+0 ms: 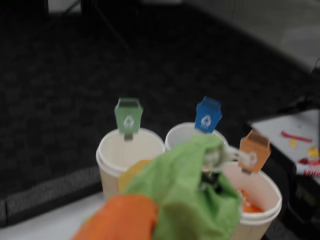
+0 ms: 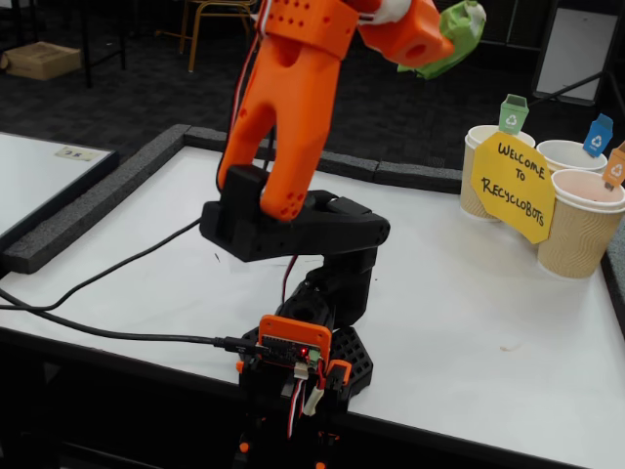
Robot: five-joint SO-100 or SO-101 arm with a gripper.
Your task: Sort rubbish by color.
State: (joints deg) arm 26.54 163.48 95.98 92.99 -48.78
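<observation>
While your gripper [image 2: 457,29] sits high at the 1 o'clock corner of the fixed view, its fingers are closed around the green lump [image 2: 454,34], which hangs in the air well above the table [image 2: 469,322]. You see the same grip from the wrist view: the green lump [image 1: 187,192] fills the lower middle, bunched against an orange finger [image 1: 120,220] at 7 o'clock, with a pale bit of the lump itself poking out near the top of the crumple.

Just past the lump in the wrist view stand 3 ribbed paper cups. At 10 o'clock from the lump is the cup with the green tag [image 1: 128,116], and its inside looks bare as far as you can see. At 12 o'clock is the cup with the blue tag [image 1: 208,115], mostly hidden behind the lump. At 3 o'clock is the cup with the orange tag [image 1: 255,147], and the orange lump [image 1: 247,202] lies inside it. The held lump overlaps all 3 rims in that view, so you cannot tell which cup it hangs over.

From the fixed view, the 3 cups cluster at 3 o'clock on the table's far right edge, behind the yellow sign [image 2: 513,186]. Your arm [image 2: 288,117] rises from its black base [image 2: 303,366] at 6 o'clock, with a black cable [image 2: 107,332] running off toward 9 o'clock
</observation>
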